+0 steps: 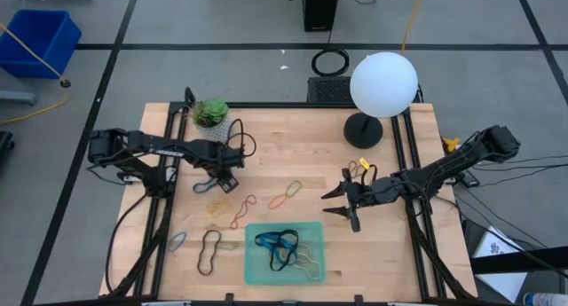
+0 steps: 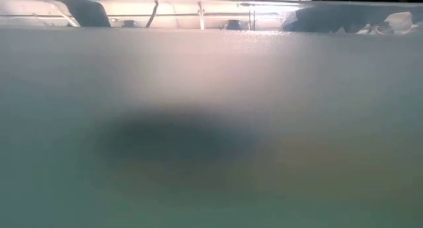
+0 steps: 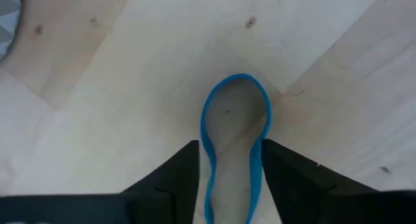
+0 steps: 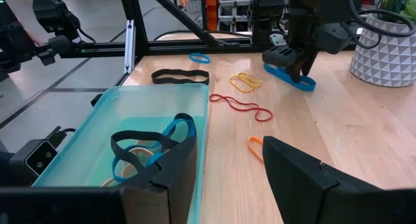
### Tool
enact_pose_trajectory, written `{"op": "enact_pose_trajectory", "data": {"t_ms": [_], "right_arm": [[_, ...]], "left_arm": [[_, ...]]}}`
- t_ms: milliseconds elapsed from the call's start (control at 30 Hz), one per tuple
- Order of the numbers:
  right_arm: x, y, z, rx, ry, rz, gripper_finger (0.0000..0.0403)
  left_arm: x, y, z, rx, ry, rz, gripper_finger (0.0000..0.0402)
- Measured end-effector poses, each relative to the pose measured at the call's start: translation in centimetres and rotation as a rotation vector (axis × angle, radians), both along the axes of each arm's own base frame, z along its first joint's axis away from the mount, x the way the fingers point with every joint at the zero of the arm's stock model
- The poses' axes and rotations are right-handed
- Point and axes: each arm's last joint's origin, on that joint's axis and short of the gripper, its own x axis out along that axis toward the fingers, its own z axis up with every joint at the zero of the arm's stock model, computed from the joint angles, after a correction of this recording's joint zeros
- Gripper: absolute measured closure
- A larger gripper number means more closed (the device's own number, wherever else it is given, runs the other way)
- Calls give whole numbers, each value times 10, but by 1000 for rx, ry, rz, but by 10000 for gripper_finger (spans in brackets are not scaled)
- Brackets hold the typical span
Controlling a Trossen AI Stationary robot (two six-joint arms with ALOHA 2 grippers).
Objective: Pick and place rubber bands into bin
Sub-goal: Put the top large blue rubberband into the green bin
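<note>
High view, straight down on a wooden table (image 1: pixel 293 155). Left gripper (image 1: pixel 216 178) low over the table's left half, near a small potted plant (image 1: pixel 211 113) in a patterned pot, set astride a blue rubber band (image 3: pixel 235 117). Left wrist view: two dark fingers (image 3: pixel 179 178) down at the wood, one on each outer side of the blue loop, touching or just beside its strands; loop's rounded end lying flat past the fingertips, fingers apart, loop not lifted. Right wrist view: same left gripper seen from across the table, planted on the blue band.

Right gripper (image 1: pixel 348 200) above the table's right half, just beside the upper right corner of the green bin (image 1: pixel 252 262), fingers part open and empty. Right wrist view: own fingers (image 4: pixel 305 178) framing the bin's near wall and bare wood.

Green bin at the table's near edge, centre, holding black, blue and tan bands (image 1: pixel 282 250).

Loose bands on the wood: a yellow band (image 1: pixel 220 202) just beside the left gripper, a red wavy band (image 1: pixel 242 210) between it and the bin, an orange and olive pair (image 1: pixel 287 194) above the bin, a black peanut-shaped band (image 1: pixel 209 251) and a small bluish loop (image 1: pixel 177 242) left of the bin.

White globe lamp (image 1: pixel 382 84) on a dark base at the far right of the table.

Low view: blocked by a blurred surface, nothing legible.
</note>
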Motion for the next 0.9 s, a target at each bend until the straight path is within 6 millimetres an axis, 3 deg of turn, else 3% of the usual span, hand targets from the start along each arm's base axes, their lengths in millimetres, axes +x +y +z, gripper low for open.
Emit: {"op": "enact_pose_trajectory", "data": {"t_ms": [400,900], "right_arm": [[0,0,0,0,1,0,232],[0,0,0,2,3,-1,232]], "left_arm": [[-2,12,0,-35,-12,51,332],[-2,12,0,-53,-18,48,364]]}}
